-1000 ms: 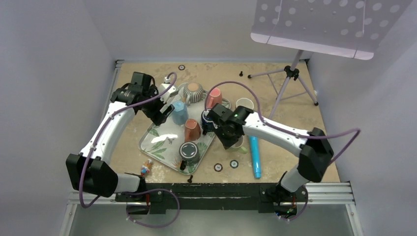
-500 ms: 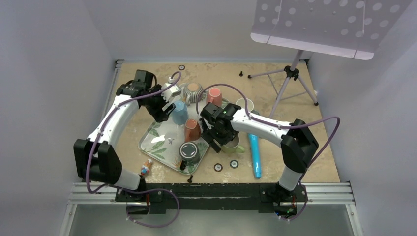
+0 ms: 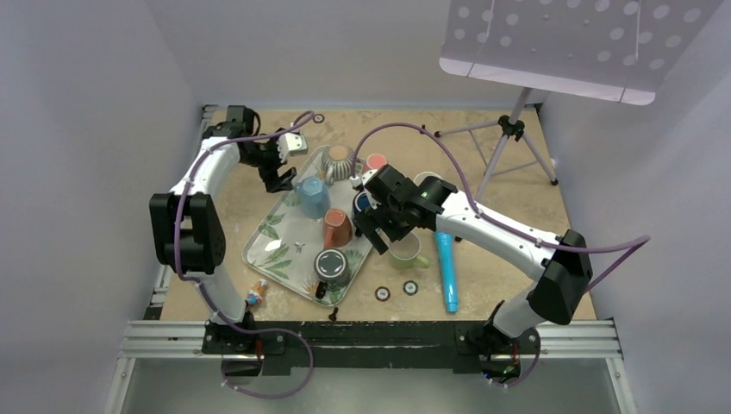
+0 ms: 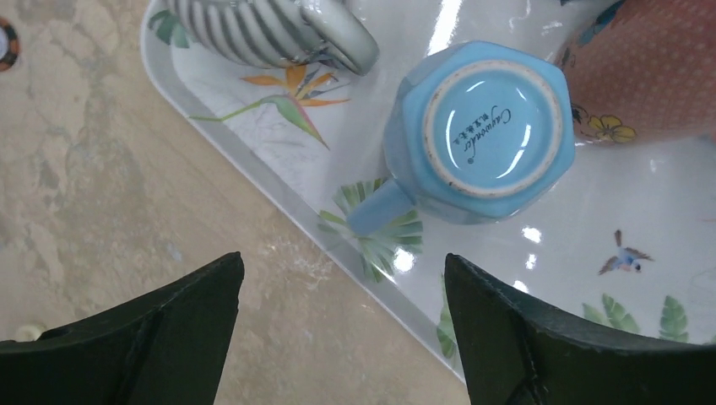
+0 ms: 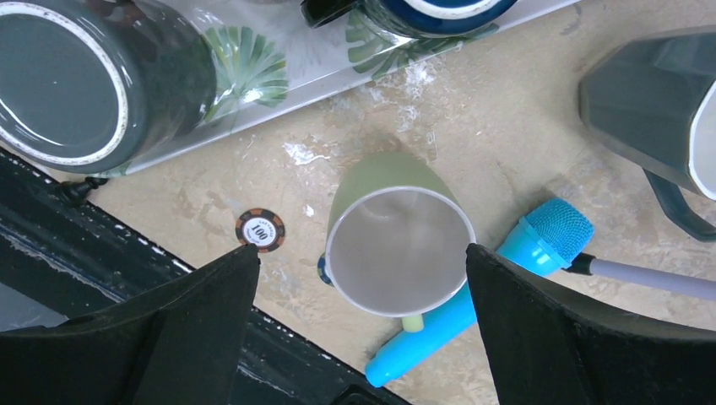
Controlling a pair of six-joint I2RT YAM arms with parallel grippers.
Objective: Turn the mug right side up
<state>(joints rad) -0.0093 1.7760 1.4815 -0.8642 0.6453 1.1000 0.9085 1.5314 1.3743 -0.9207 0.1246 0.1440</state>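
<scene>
A green mug [image 5: 401, 245] stands upright on the table, its mouth facing up, just right of the tray [image 3: 259, 250]. My right gripper [image 5: 361, 248] hovers open above it, a finger on each side and touching nothing. In the top view the green mug [image 3: 405, 252] sits beside the right gripper [image 3: 379, 226]. A light blue mug [image 4: 485, 126] rests upside down on the tray [image 4: 279, 186], handle pointing at the rim. My left gripper [image 4: 342, 261] is open above the tray's edge, short of that handle; from above the left gripper [image 3: 280, 168] is left of the light blue mug [image 3: 312, 198].
Also on the tray are a striped mug [image 3: 340, 162], a pink mug [image 3: 375, 162], an orange mug [image 3: 337, 228], a dark blue mug [image 3: 364, 205] and a dark grey mug [image 3: 332, 267]. A blue microphone [image 3: 447, 274] lies by the green mug. A tripod [image 3: 509, 129] stands back right.
My right gripper has opened and let go of the green mug, which now stands on the table. The left arm swung back along the tray's edge.
</scene>
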